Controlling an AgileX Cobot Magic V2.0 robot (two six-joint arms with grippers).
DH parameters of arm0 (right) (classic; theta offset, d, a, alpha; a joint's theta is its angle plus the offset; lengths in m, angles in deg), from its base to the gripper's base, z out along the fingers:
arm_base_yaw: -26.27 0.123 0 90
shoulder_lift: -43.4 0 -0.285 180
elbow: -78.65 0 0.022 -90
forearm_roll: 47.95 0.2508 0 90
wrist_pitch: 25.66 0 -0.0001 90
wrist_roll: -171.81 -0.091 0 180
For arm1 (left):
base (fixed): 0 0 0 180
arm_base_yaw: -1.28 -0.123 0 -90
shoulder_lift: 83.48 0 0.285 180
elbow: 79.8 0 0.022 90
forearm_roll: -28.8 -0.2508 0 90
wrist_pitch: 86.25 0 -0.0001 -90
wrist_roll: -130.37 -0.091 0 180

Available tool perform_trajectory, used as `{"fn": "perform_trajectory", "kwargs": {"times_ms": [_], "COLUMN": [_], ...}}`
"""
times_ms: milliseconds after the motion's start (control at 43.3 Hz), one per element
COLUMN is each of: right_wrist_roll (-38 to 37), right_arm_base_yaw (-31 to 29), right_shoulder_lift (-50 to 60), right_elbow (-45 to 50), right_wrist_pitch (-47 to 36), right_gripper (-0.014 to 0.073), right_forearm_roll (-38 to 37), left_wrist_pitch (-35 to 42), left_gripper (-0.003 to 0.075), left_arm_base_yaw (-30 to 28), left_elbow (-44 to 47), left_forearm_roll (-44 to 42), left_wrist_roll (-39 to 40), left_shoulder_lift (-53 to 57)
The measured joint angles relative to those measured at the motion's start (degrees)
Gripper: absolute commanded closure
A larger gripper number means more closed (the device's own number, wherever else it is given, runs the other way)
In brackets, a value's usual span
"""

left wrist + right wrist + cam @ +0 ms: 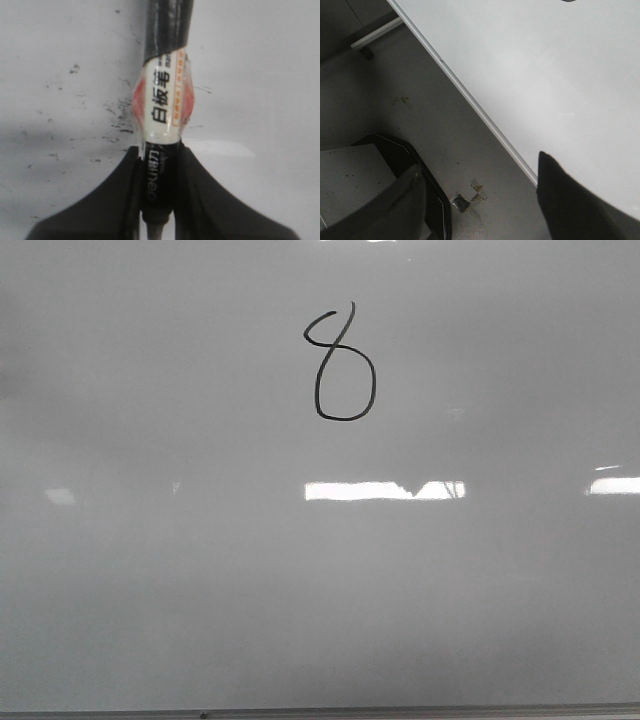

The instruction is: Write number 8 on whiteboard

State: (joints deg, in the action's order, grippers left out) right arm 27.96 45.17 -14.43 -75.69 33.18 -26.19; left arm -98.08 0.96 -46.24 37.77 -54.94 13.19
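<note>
You had the number 8 already drawn high on the whiteboard, a little right of the middle in the front view: a round lower loop, closed, and a narrow upper loop whose stroke ended without meeting itself. Neither arm showed in that view, so both were back from the writing.

Your left gripper was clamped on a marker, the barrel running straight out between the fingers along the gripper's own line. The tip was out of frame, so I could not tell whether it touched anything; the speckled pale surface behind it looked like a table, though that is a guess.

Your right gripper stood spread wide with nothing in it, over the board's edge and the floor.

If the gap were to be closed, the left arm held the only pen, and it would have had to reach the top of the figure.
</note>
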Motion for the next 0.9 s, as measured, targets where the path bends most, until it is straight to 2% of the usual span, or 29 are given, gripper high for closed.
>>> {"fn": "perform_trajectory", "kwargs": {"times_ms": [138,208,484,554,761,900], "right_wrist_roll": [0.0,0.0,-0.1,-0.1,-2.0,-8.6], "right_arm_base_yaw": [0.0,0.0,0.0,0.0,0.0,0.0], "right_shoulder_lift": [0.0,0.0,0.0,0.0,0.7,3.6], "right_elbow": [0.0,0.0,0.0,0.0,0.0,0.0], "right_wrist_pitch": [-0.1,-0.1,-0.1,-0.1,-0.4,-0.6], "right_gripper": [0.0094,0.0094,0.0094,0.0094,0.0094,0.0094], "right_forearm_roll": [0.0,0.0,0.0,0.0,-0.2,-3.4], "left_wrist_pitch": [-1.5,-2.5,-6.4,-6.8,-8.8,-11.9], "left_gripper": [0.0723,0.0693,0.0412,0.0371,0.0365,0.0365], "left_arm_base_yaw": [0.0,0.0,0.0,0.0,0.0,0.0], "left_elbow": [-3.1,-4.5,-7.5,-7.6,-7.6,-7.6], "left_forearm_roll": [-1.0,-1.7,-2.4,-2.4,-2.8,-3.9], "left_wrist_roll": [0.0,0.0,0.0,0.0,0.0,0.0], "left_shoulder_lift": [-4.1,-5.9,-9.1,-9.2,-7.7,-2.2]}}
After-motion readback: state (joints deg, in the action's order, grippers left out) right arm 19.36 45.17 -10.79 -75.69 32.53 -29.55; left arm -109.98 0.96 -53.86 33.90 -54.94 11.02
